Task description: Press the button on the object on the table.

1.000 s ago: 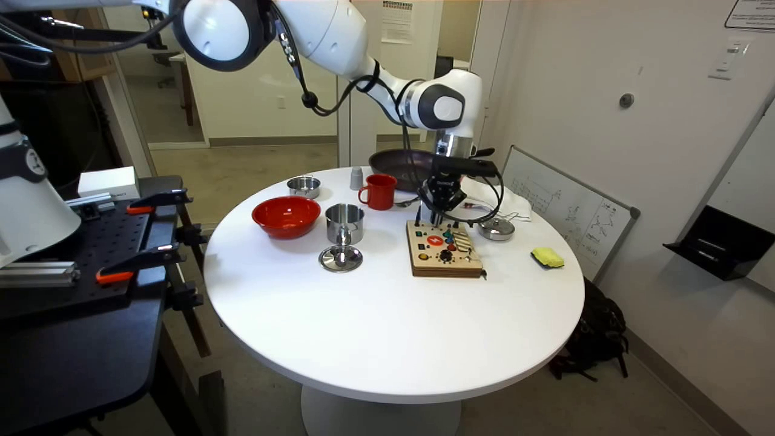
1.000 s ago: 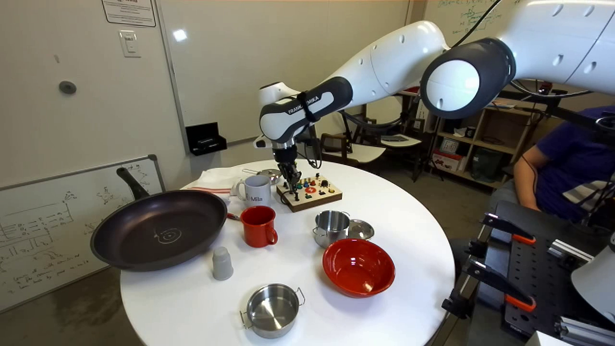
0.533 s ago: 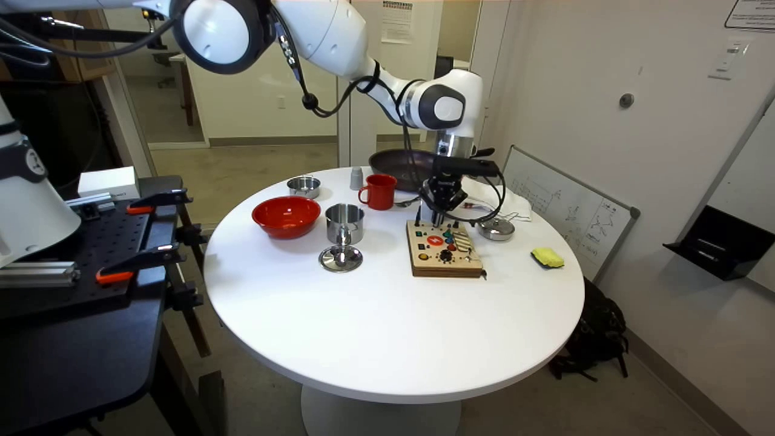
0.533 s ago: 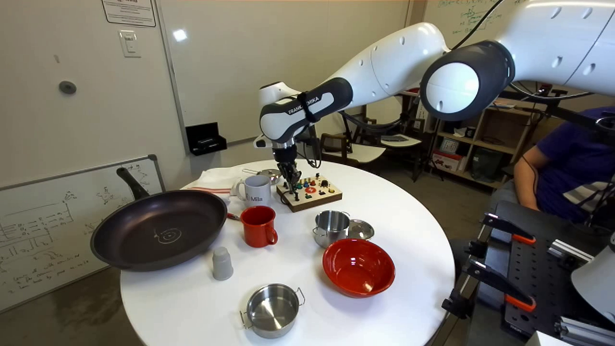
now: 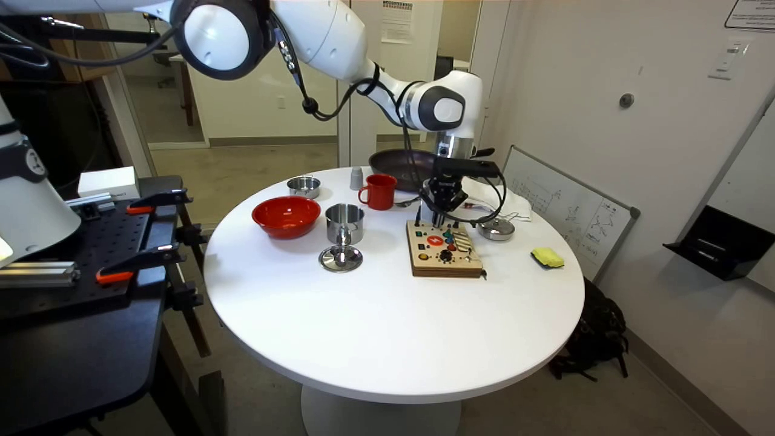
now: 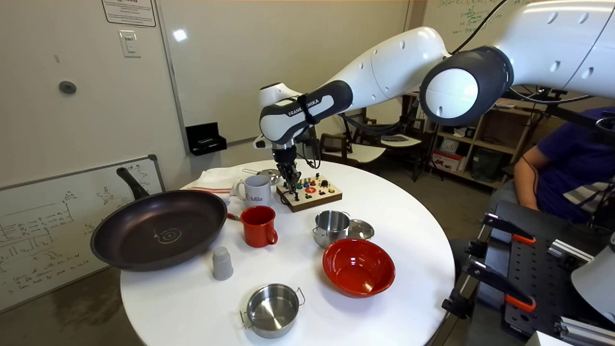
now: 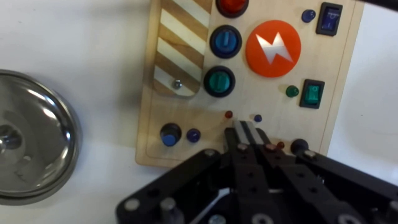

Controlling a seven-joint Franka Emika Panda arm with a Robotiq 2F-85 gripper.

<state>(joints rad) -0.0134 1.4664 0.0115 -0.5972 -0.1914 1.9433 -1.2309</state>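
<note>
The object is a flat wooden board (image 5: 465, 262) with buttons, knobs, switches and small lights, on the round white table (image 5: 339, 339). The board shows in an exterior view (image 6: 310, 204) and fills much of the wrist view (image 7: 264, 96). It carries a red disc (image 7: 273, 49), a green knob (image 7: 219, 81), a green switch (image 7: 312, 94) and a black knob with blue top (image 7: 170, 134). My gripper (image 7: 247, 124) is shut and empty, pointing down over the board between a small red and a small blue light. It hides what lies beneath; I cannot tell if it touches the board.
A metal lid (image 7: 34, 137) lies beside the board. A grey mug (image 6: 257, 190) stands close to it, with a red mug (image 6: 259, 226), a black pan (image 6: 163, 230), a steel pot (image 6: 331, 228) and a red bowl (image 6: 359, 267) around. A yellow sponge (image 5: 547, 257) lies near the edge.
The arm's elbow has sunk slightly in both exterior views. The gripper stays over the same spot on the board, and the objects have not moved.
</note>
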